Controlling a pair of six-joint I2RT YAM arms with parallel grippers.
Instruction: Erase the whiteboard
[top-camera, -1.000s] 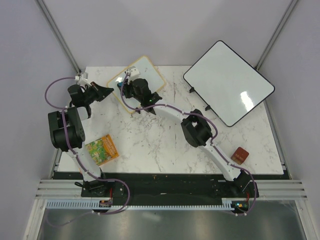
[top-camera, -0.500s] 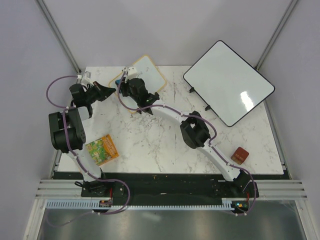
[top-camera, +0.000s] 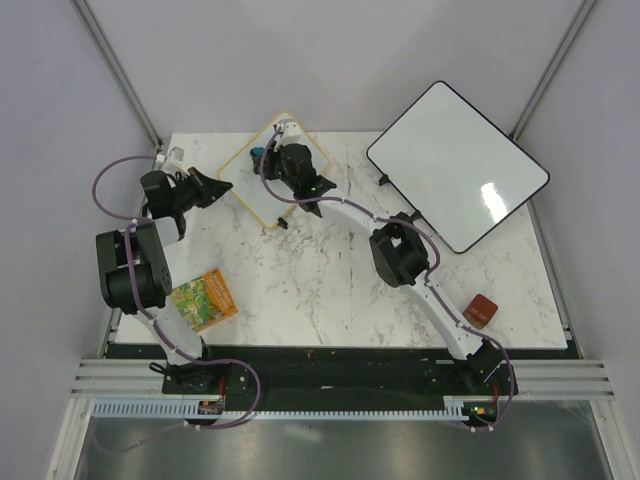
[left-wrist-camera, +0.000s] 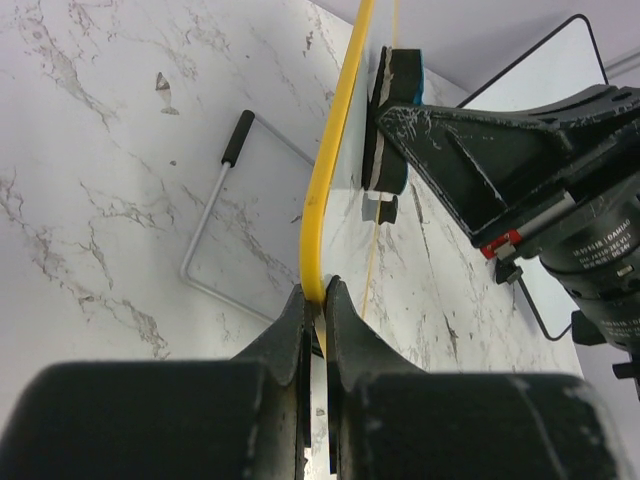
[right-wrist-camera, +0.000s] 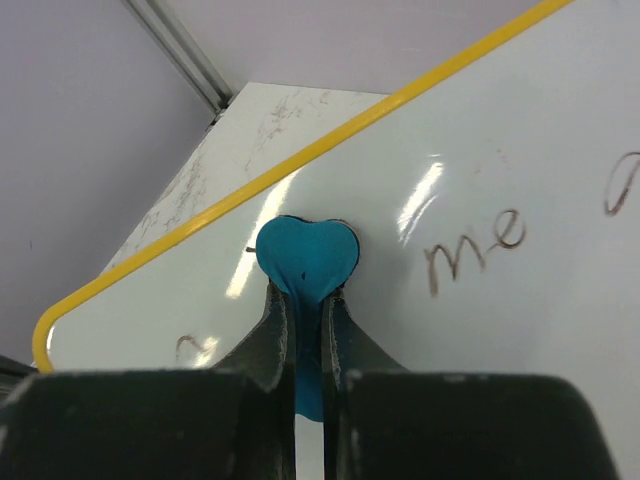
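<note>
Whiteboard (top-camera: 250, 182), small, yellow-framed: pinched at the rim by the left gripper (left-wrist-camera: 315, 300), with an eraser (right-wrist-camera: 307, 255) pressed to its face by the right gripper (right-wrist-camera: 306, 298).
Left gripper: jaws almost closed on the yellow rim, and the board rises tilted and edge-on beyond the fingertips; contact between its lower edge and the marble table (top-camera: 320, 290) cannot be told. Right gripper: fingers tight on the blue eraser, which lies flat against the white face just past the fingertips, close under the rim. Handwritten "me" (right-wrist-camera: 476, 250) is right of the eraser, with further strokes at lower left and far right. A wire stand (left-wrist-camera: 215, 215) is on the table left of the left gripper's fingers. A larger black-framed board (top-camera: 457, 165) sits well right of the right gripper.
</note>
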